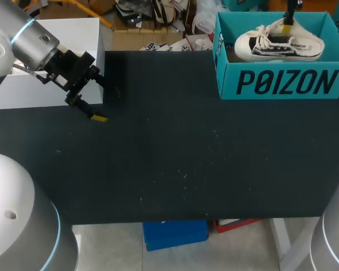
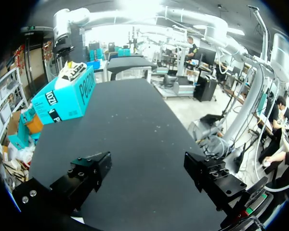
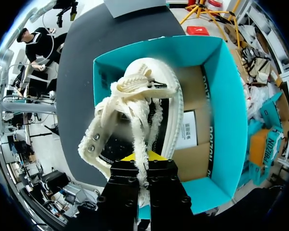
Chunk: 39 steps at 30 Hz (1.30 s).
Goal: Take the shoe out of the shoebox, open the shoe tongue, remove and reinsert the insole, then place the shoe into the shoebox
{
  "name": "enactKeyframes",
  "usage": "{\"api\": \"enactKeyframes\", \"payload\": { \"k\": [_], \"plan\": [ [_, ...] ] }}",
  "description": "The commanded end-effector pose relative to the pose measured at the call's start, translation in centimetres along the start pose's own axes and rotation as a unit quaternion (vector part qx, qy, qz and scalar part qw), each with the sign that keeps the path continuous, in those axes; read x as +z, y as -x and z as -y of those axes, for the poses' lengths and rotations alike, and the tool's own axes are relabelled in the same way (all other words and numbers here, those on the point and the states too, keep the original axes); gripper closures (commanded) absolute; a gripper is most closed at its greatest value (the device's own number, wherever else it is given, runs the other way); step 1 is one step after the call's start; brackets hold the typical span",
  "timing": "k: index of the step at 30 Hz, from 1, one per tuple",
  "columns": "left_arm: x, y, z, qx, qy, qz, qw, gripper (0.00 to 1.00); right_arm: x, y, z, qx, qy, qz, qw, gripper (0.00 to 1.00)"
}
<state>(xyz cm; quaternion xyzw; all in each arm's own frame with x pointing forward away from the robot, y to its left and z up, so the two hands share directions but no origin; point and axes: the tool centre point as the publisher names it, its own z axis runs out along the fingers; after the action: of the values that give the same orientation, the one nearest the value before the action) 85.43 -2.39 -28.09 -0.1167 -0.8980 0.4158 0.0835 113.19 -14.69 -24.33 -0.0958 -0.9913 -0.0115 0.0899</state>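
Note:
A white sneaker (image 1: 279, 42) with a black side panel hangs at the mouth of the open teal shoebox (image 1: 282, 82) at the table's back right. My right gripper (image 1: 286, 25) holds it from above. In the right wrist view the right gripper (image 3: 138, 159) is shut on the shoe (image 3: 135, 110) at its laces and tongue, over the box (image 3: 221, 96). My left gripper (image 1: 87, 107) hangs open and empty over the table's left side, far from the box. Its view shows the black fingers (image 2: 86, 175) wide apart, with the shoebox (image 2: 62, 98) and shoe (image 2: 72, 72) far ahead.
The black table (image 1: 175, 164) stretches between the two arms. A white block (image 1: 56, 39) stands at the back left, right behind my left gripper. The shoebox sits close to the table's right and back edges.

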Motion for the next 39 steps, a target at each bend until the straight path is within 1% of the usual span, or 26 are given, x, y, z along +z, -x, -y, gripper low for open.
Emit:
{"api": "enactKeyframes", "payload": {
  "k": [1, 9, 22, 39],
  "plan": [
    [0.1, 0.0, -0.1, 0.001, 0.000, 0.002, 1.000, 0.00, 1.1, 1.5, 0.2, -0.003, 0.004, -0.039, 0.999, 1.00],
    [0.1, 0.0, -0.1, 0.001, 0.000, 0.002, 1.000, 0.00, 3.9, 1.8, 0.5, -0.006, 0.009, -0.066, 0.998, 1.00],
    [0.1, 0.0, -0.1, 0.001, 0.000, 0.002, 1.000, 0.00, 7.5, 2.4, 0.2, -0.018, 0.014, -0.099, 0.995, 1.00],
    [0.1, 0.0, -0.1, 0.001, 0.000, 0.002, 1.000, 0.00, 10.4, 2.5, -0.1, -0.024, 0.008, -0.122, 0.992, 1.00]
  ]
}}
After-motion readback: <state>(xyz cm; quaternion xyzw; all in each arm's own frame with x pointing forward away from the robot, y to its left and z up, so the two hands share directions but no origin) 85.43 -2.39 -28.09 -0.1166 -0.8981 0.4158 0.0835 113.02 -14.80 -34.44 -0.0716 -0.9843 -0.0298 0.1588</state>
